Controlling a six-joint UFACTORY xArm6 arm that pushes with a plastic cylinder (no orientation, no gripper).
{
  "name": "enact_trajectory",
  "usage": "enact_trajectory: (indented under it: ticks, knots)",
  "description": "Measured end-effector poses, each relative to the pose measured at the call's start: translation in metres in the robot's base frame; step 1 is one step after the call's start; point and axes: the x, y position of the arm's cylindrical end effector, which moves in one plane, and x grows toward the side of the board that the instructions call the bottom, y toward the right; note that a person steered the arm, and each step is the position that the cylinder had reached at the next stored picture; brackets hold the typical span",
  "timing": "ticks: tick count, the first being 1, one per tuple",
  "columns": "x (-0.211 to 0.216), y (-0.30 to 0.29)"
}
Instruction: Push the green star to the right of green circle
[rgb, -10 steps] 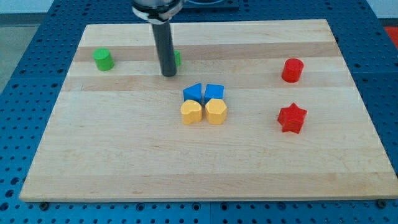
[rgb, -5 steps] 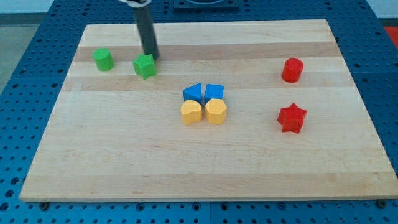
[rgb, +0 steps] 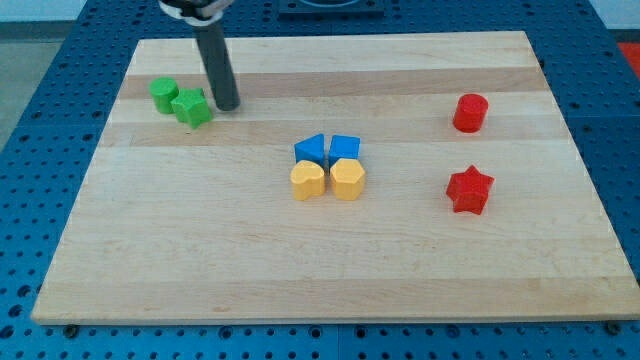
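Eight blocks lie on the wooden counter (rgb: 150, 280): two green, two blue, two yellow, two red.

At the view's left, near the top edge, sits the green circle (rgb: 164, 94). Touching it on its right and slightly lower is the green star (rgb: 192, 107), so the two green pieces form a tight pair. Just beside the star, on its right, my tip (rgb: 227, 105) meets the counter; the dark rod rises from there toward the view's top. Whether my tip touches the star or stands a hair apart cannot be told. There are no jaws on this arm, only the rod, so nothing is clenched or released.

Toward the middle, four blocks are packed in a square cluster. The blue triangle-like block (rgb: 311, 149) and the blue cube (rgb: 345, 148) make the upper row; the yellow heart-shaped block (rgb: 308, 181) and the yellow hexagon-like block (rgb: 348, 179) make the lower row, each touching its neighbours.

Well apart at the view's right, the red cylinder (rgb: 470, 112) stands nearer the top, and the red star (rgb: 469, 189) lies below it, the two separate from each other.
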Motion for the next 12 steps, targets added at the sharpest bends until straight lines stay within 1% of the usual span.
enact_trajectory:
  ticks: [1,2,3,4,5,6,7,8,10,11,12]
  knots:
    - [0.041,-0.001]
    - [0.054,-0.051]
    - [0.034,-0.092]
    - [0.015,-0.094]
    - [0.018,-0.094]
    - [0.055,-0.094]
    - [0.068,-0.072]
    - [0.063,-0.05]
    - [0.028,-0.065]
    - [0.025,-0.063]
    - [0.046,-0.03]
